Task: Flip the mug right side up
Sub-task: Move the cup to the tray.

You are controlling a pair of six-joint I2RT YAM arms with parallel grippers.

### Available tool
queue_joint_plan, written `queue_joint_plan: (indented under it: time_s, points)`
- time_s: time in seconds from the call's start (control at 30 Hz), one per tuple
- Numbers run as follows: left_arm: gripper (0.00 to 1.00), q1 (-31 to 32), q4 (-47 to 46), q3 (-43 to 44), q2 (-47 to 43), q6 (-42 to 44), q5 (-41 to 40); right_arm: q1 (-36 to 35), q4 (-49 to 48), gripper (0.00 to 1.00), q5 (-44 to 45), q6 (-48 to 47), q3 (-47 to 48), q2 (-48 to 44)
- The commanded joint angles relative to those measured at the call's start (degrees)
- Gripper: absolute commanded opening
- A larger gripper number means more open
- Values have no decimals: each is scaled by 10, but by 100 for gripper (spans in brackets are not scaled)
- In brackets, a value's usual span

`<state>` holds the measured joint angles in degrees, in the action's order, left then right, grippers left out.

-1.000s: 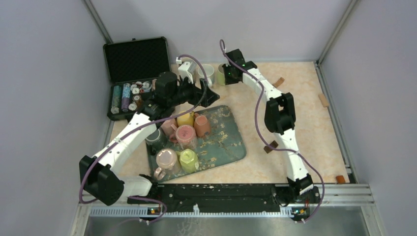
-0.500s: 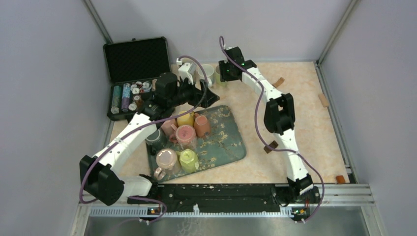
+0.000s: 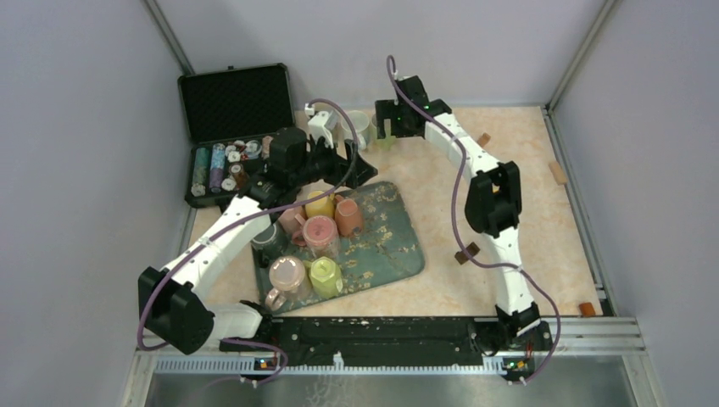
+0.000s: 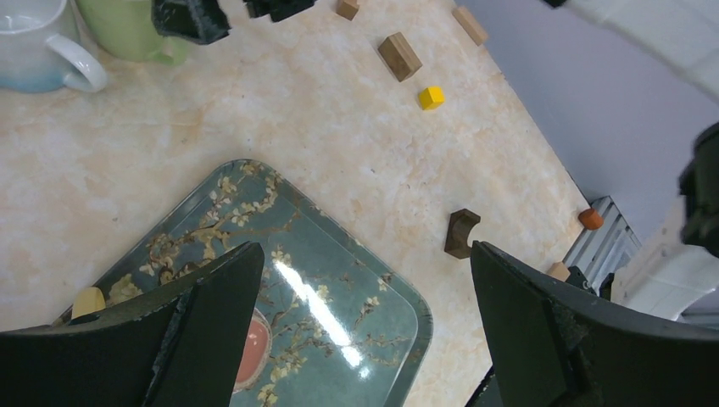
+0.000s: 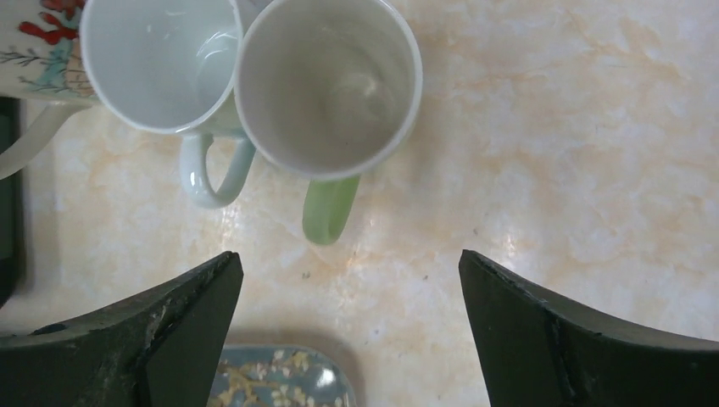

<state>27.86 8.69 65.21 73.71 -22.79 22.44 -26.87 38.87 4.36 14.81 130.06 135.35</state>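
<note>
The left arm (image 3: 222,242) slants from the near left corner of the desk (image 3: 517,153) toward its far edge. Its left tool (image 4: 365,280) is spread wide and empty. The right arm (image 3: 490,203) stretches to the far edge with its elbow bent. Its right tool (image 5: 348,292) slants downward, jaws wide apart, gripping nothing.

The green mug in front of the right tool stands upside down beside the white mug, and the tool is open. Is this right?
Not quite. The green mug stands right side up: the right wrist view looks straight into its open mouth. The rest holds: it is beside the white mug, and the right tool is open.
</note>
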Motion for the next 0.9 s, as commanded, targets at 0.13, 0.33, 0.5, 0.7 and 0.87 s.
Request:
queue_joint_plan:
  time_s: [0.13, 0.33, 0.5, 0.7, 0.87]
  points:
    - [99, -2, 27, -23, -22, 3, -26, -5, -62, 99, 9, 48, -160, -190]
    - [99, 6, 75, -50, -35, -6, -75, -5, -110, 99, 11, 64, -291, -283]
    - [99, 26, 110, -46, -14, -17, -127, -5, -144, 99, 5, 79, -375, -344]
    - [98, 52, 147, -29, 19, -31, -242, -5, -167, 99, 8, 78, -444, -397]
    - [98, 64, 181, -2, 62, -44, -262, -4, -180, 99, 4, 80, -486, -428]
